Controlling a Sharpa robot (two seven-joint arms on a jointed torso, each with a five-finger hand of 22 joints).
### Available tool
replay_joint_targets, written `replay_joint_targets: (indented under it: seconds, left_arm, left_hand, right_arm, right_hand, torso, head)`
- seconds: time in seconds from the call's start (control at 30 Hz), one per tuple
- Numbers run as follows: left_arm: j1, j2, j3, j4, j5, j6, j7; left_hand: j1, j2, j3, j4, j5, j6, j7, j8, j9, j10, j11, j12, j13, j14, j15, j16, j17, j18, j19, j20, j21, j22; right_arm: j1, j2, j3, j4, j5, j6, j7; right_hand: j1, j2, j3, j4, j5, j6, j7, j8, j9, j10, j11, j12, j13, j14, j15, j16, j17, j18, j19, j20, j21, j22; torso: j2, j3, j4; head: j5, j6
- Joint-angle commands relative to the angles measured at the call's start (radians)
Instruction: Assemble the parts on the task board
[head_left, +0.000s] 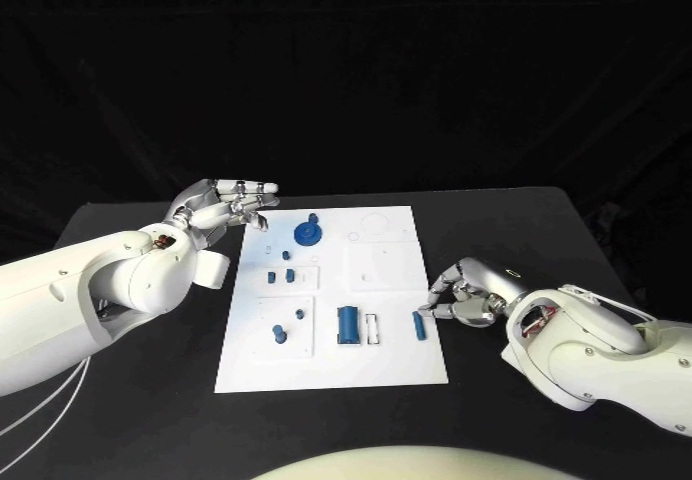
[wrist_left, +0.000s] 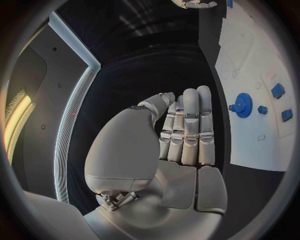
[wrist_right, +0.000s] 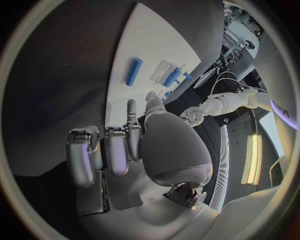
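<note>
The left hand (head_left: 228, 207) is hovering off the board's far left corner, its fingers (wrist_left: 190, 127) lying straight and side by side with nothing in them, thumb bent across beside them. The right hand (head_left: 464, 293) is sitting by the board's right edge, its fingers (wrist_right: 119, 150) curling inward around nothing, tips just beside a blue rod (head_left: 418, 326) that is lying near that edge.

The white board (head_left: 404, 370) is lying flat in the middle of the black bench (head_left: 130, 420), with bare bench showing on every side. On it, a blue gear (head_left: 307, 233) is standing near the far left corner, small blue pieces (head_left: 286, 273) are sitting down the left half, and a blue cylinder (head_left: 348, 323) is lying in the middle of the near part.
</note>
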Motion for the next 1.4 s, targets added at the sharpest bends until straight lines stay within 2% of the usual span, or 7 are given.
replay_joint_targets:
  seconds: [0.03,0.23,0.53,0.73,1.1,1.27,1.4]
  left_arm:
    - [0.001,0.001,0.0,0.001,0.004,0.013,0.008]
    - [0.0,0.004,0.0,0.0,0.004,0.016,0.008]
    - [0.0,0.004,-0.001,-0.003,0.004,0.018,0.008]
    - [0.0,0.003,-0.001,-0.002,0.004,0.018,0.008]
    - [0.0,-0.002,-0.001,0.002,0.004,0.019,0.006]
    - [0.0,-0.005,-0.001,0.004,0.004,0.019,0.005]
    - [0.0,-0.006,-0.001,0.005,0.004,0.02,0.004]
  left_hand:
    - [-0.005,0.006,-0.004,-0.001,0.0,-0.009,-0.001,0.005,0.001,-0.007,-0.003,-0.003,0.0,0.001,0.007,-0.007,-0.001,0.006,-0.001,0.005,-0.007,-0.002]
    - [-0.005,0.006,-0.004,-0.001,0.0,-0.009,-0.001,0.005,0.001,-0.007,-0.003,-0.003,0.0,0.001,0.007,-0.007,-0.001,0.006,-0.001,0.005,-0.007,-0.002]
    - [-0.005,0.006,-0.004,-0.001,0.0,-0.009,-0.001,0.005,0.001,-0.007,-0.003,-0.003,0.0,0.001,0.007,-0.007,-0.001,0.006,-0.001,0.005,-0.007,-0.002]
    - [-0.005,0.006,-0.004,-0.002,0.0,-0.009,-0.001,0.005,0.001,-0.007,-0.003,-0.003,0.0,0.001,0.007,-0.007,-0.002,0.006,0.0,0.005,-0.007,-0.002]
    - [-0.005,0.006,-0.004,-0.002,0.0,-0.009,-0.001,0.005,0.001,-0.007,-0.003,-0.003,0.0,0.001,0.007,-0.007,-0.002,0.006,0.0,0.005,-0.007,-0.002]
    - [-0.005,0.006,-0.004,-0.002,0.0,-0.009,-0.001,0.005,0.001,-0.007,-0.003,-0.003,0.0,0.001,0.007,-0.007,-0.002,0.006,0.0,0.005,-0.007,-0.002]
    - [-0.005,0.006,-0.004,-0.002,0.0,-0.009,-0.001,0.005,0.001,-0.007,-0.003,-0.003,0.0,0.001,0.007,-0.007,-0.002,0.006,0.0,0.005,-0.007,-0.002]
  right_arm:
    - [-0.009,-0.007,-0.001,0.003,-0.086,-0.007,0.015]
    - [-0.031,-0.003,-0.003,-0.009,-0.121,0.002,-0.021]
    - [-0.058,0.042,-0.004,-0.031,-0.128,0.003,-0.054]
    - [-0.066,0.062,-0.004,-0.045,-0.129,0.014,-0.06]
    - [-0.076,0.088,-0.004,-0.075,-0.177,0.099,-0.073]
    - [-0.086,0.108,-0.004,-0.091,-0.255,0.154,-0.082]
    - [-0.093,0.12,-0.004,-0.097,-0.297,0.174,-0.085]
  right_hand:
    - [0.009,0.003,0.005,0.003,0.009,0.004,0.002,-0.007,-0.002,0.007,0.006,-0.001,-0.008,0.074,0.006,0.002,0.096,-0.005,0.103,0.007,0.006,0.261]
    - [0.007,0.002,0.006,0.007,0.022,0.015,0.0,-0.011,-0.005,0.007,0.004,-0.002,-0.008,0.075,0.005,0.003,0.099,-0.006,0.103,0.008,0.008,0.262]
    - [0.001,-0.004,0.004,0.014,0.027,0.025,-0.001,-0.014,-0.008,0.006,0.003,-0.006,-0.01,0.074,0.005,0.003,0.098,-0.005,0.103,0.008,0.006,0.261]
    - [-0.002,-0.005,0.004,0.016,0.028,0.027,-0.002,-0.015,-0.008,0.006,0.003,-0.006,-0.01,0.075,0.004,0.003,0.099,-0.005,0.103,0.007,0.007,0.261]
    - [-0.012,-0.016,-0.002,0.027,0.013,0.037,-0.003,-0.018,-0.01,0.005,0.002,-0.011,-0.012,0.074,0.004,0.001,0.095,-0.004,0.102,0.007,0.002,0.26]
    - [-0.011,-0.027,-0.004,0.027,-0.002,0.042,-0.004,-0.02,-0.009,0.004,0.001,-0.015,-0.014,0.073,0.003,-0.001,0.092,-0.004,0.101,0.006,-0.001,0.259]
    - [-0.003,-0.037,-0.003,0.022,-0.011,0.046,-0.005,-0.02,-0.008,0.003,0.0,-0.016,-0.014,0.073,0.002,-0.002,0.091,-0.004,0.101,0.006,-0.002,0.259]
  torso:
    - [-0.001,0.0021,-0.0026]
    - [-0.001,0.0015,-0.0003]
    - [0.0,0.0005,0.0022]
    - [0.0,-0.0001,-0.0002]
    - [0.001,0.0012,0.001]
    - [0.0,0.0018,-0.0005]
    - [0.0,0.0015,0.0005]
  head:
    - [-0.002,-0.001]
    - [-0.003,-0.002]
    - [0.0,-0.005]
    - [0.001,-0.008]
    - [0.007,-0.017]
    - [0.011,-0.021]
    - [0.01,-0.024]
